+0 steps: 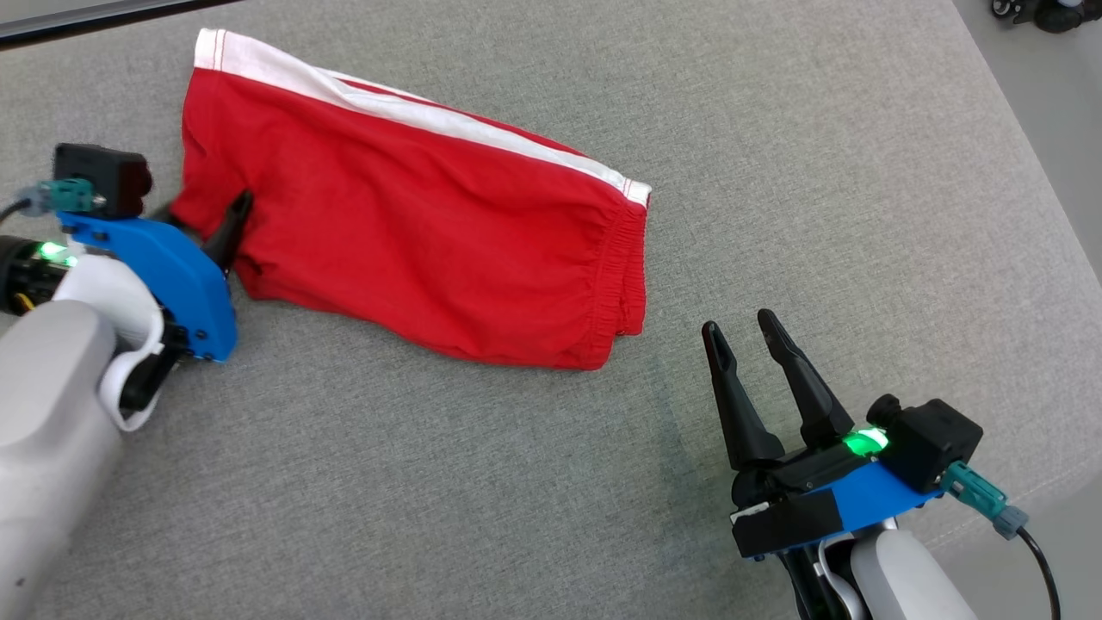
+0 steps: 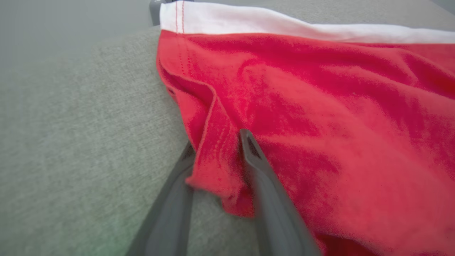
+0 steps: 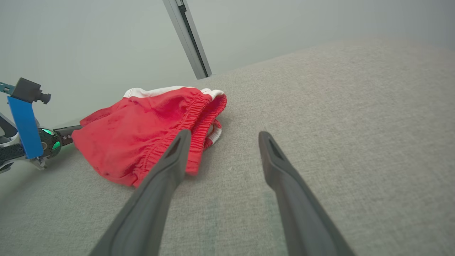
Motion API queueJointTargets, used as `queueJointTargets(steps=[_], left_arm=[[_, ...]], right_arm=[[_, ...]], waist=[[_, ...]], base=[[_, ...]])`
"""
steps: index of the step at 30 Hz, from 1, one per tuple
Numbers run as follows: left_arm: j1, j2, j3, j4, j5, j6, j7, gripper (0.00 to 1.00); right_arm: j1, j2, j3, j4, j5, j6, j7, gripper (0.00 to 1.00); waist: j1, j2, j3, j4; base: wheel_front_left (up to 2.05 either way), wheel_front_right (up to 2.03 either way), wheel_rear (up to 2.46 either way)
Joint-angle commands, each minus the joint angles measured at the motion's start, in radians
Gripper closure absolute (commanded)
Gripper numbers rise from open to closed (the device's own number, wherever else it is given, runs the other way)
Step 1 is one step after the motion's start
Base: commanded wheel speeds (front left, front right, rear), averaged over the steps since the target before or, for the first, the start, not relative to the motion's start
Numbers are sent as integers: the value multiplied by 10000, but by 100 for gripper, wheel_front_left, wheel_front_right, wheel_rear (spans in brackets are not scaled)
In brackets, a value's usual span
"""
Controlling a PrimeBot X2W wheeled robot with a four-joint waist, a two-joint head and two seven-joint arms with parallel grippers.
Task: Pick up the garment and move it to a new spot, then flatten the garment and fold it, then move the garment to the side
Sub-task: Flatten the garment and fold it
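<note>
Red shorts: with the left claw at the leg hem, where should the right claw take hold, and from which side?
Grip the elastic waistband of the red shorts at its near corner, approaching low from the robot's right. The gathered band is thick and stands off the grey cushion, and the open right claw points roughly toward it.

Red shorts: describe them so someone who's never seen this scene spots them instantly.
A grey fabric surface spans the head view. The red shorts lie on its upper left, with the left gripper straddling one leg hem and the right gripper open, clear of the other end. What sets them apart: bright red cloth, a white side stripe, a gathered elastic waistband.
</note>
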Motion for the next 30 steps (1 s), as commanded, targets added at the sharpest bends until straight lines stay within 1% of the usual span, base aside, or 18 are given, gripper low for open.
queueJointTargets(steps=[1, 4, 8, 13, 16, 21, 26, 30], left_arm=[[295, -256, -333, 148, 98, -30, 35, 100], [290, -309, -351, 172, 148, -30, -428, 100], [435, -575, -239, 133, 58, -27, -1190, 100], [1176, -811, -79, -1, -161, 55, -2024, 100], [1730, -1002, -84, -222, -275, 257, -2409, 100], [2701, -1105, 43, -848, -461, 686, -2806, 100], [3564, -973, 199, -1644, -554, 1217, -3000, 100], [4086, -811, 207, -2293, -590, 1610, -3029, 100]], right_arm=[[-134, -32, -37, 28, -43, 2, -37, 0], [0, -29, -90, 14, -94, 2, -35, 0], [236, -35, -74, 77, -199, 2, -36, 0], [466, -37, -255, 217, -339, 2, -36, 0], [665, -35, -459, 355, -407, 2, -36, 0], [1085, -32, -795, 484, -454, 2, -37, 0], [1339, -34, -1059, 574, -535, 2, -36, 0], [1392, -35, -1109, 663, -761, 2, -36, 0]], waist=[[1, 2, -29, 15], [1, 2, -171, 134], [1, 2, -507, 401], [1, 2, -1058, 784], [1, 2, -1399, 1045], [1, 2, -1824, 1478], [1, 2, -1969, 1767], [1, 2, -1946, 1858]], base=[[0, 0, 0], [0, 0, 0], [0, 0, 0], [0, 0, 0], [0, 0, 0], [0, 0, 0], [0, 0, 0], [0, 0, 0]])
